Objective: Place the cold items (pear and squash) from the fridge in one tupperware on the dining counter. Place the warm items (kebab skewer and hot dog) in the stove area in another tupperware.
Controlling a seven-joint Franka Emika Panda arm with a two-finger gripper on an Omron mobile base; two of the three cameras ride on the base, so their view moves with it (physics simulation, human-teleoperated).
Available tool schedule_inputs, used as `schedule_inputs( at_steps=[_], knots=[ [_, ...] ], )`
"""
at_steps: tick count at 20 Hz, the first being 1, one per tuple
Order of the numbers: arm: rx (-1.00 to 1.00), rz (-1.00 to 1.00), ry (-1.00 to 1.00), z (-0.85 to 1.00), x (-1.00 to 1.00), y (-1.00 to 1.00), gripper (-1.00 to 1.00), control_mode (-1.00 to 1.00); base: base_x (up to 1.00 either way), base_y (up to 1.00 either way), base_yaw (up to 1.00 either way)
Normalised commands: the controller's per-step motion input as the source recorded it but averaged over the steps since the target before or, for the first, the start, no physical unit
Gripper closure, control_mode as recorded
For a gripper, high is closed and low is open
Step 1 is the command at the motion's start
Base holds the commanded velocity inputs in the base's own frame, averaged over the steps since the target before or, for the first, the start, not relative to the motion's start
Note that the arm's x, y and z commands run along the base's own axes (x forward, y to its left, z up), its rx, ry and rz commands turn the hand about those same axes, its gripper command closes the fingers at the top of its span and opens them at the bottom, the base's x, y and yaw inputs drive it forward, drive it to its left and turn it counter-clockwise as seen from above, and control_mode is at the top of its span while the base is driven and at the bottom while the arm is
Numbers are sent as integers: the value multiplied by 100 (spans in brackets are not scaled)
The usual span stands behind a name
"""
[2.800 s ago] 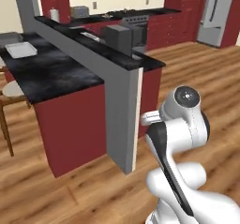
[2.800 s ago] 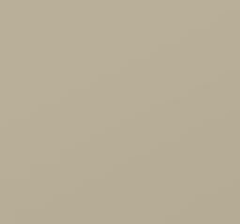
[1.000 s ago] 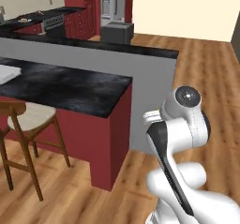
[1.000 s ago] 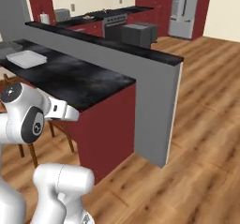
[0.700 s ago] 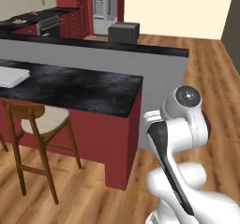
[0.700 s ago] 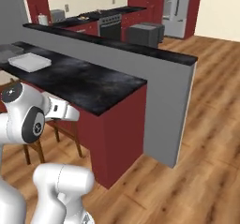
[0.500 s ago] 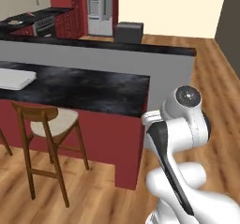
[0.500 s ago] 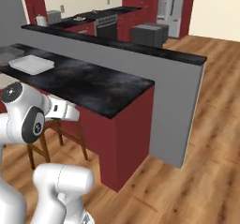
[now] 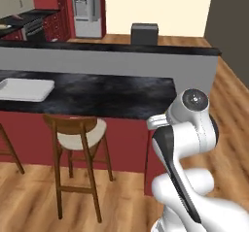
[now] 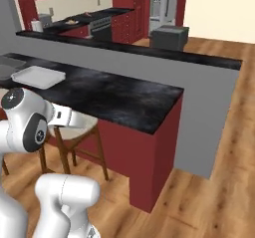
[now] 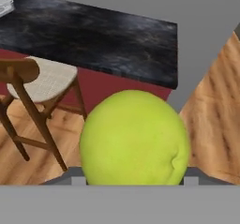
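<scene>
In the hand view the yellow-green pear (image 11: 135, 138) sits large between the fingers of my gripper (image 11: 134, 179), which is shut on it above the wooden floor, short of the dining counter (image 11: 93, 35). The counter's black top (image 9: 102, 92) (image 10: 114, 95) carries the shallow pale tupperware tray (image 9: 24, 89) (image 10: 39, 76). The deeper grey tupperware tub (image 10: 7, 66) shows at the left edge beside it. The grey fridge (image 9: 87, 8) (image 10: 164, 3) stands far at the back. Squash is out of view; the kebab skewer and hot dog show small on the far stove counter.
A wooden stool (image 9: 78, 136) (image 10: 74, 127) (image 11: 37, 80) stands under the counter's overhang. A dark box (image 9: 144, 33) (image 10: 170, 37) stands behind the raised back wall's black cap. Open wooden floor (image 10: 209, 192) lies to the right of the counter's end.
The base has driven and turned, so the whole scene has shifted: the dining counter's long side now faces me, and the stool has come into view. The pear stays held.
</scene>
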Motion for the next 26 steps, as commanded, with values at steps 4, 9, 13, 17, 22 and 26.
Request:
schedule_inputs(
  at_steps=[4,9,13,17,22,26],
  knots=[
    [0,0,0,0,0,0,100,100,0,100,-29],
    [0,0,0,0,0,0,100,100,0,100,-27],
    [0,0,0,0,0,0,100,100,0,100,-23],
    [0,0,0,0,0,0,100,100,0,100,-12],
    [0,0,0,0,0,0,100,100,1,99,-6],
    [0,0,0,0,0,0,100,100,14,81,-2]
  ],
)
